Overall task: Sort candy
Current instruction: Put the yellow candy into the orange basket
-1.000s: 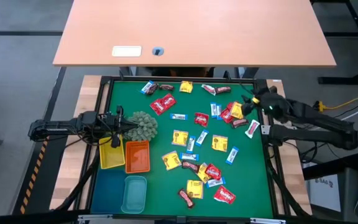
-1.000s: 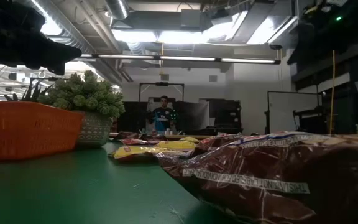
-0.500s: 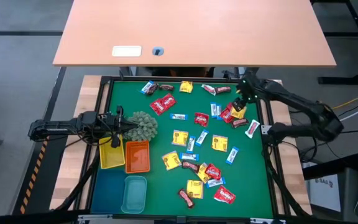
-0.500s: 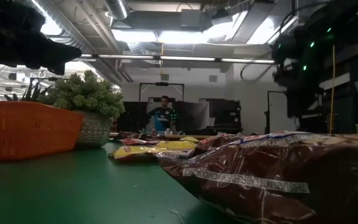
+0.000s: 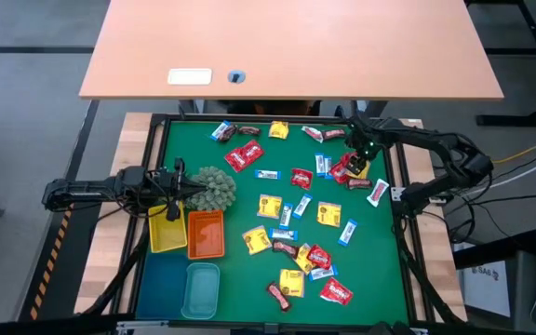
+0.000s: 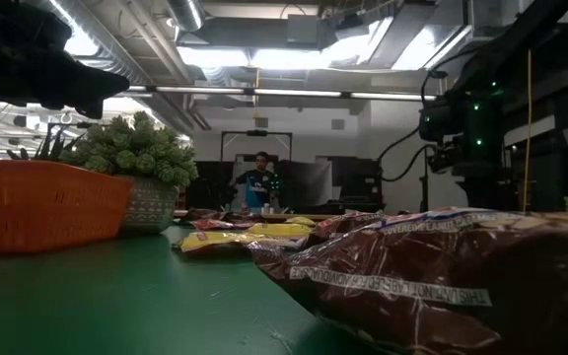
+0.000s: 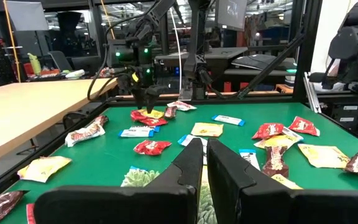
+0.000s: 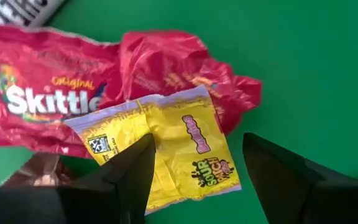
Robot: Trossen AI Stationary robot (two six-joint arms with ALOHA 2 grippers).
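The wooden desk (image 5: 287, 46) lies beyond the work area and carries a white label (image 5: 190, 77) near its front edge. Below it, the green mat (image 5: 249, 195) is bounded by a black frame (image 5: 408, 233). The candy (image 5: 291, 200) is scattered over the centre and right of the mat, from the far edge to the near edge, as red packets, yellow square packets, blue-white wrappers and dark brown bars. Four trays stand on the left side of the mat: the blue tray (image 5: 161, 279) at the near left corner, the teal tray (image 5: 201, 288) just beside it, the orange tray (image 5: 206, 233) and the yellow tray (image 5: 166, 233) side by side farther back. The spiky plant ball (image 5: 214, 189) sits just beyond the orange tray, between the trays and the candy. The left gripper (image 5: 177, 191) is beside the plant ball, above the yellow tray, with its fingers (image 7: 188, 168) pressed together and holding nothing. The right gripper (image 5: 359, 158) is at the far right of the mat, directly over a yellow packet (image 8: 166, 146) that overlaps a red packet (image 8: 73, 93); its fingers (image 8: 132, 168) are spread wide on either side of the yellow packet. In the low view, a dark brown bar (image 6: 432, 276) fills the foreground and blocks most of the mat behind it.
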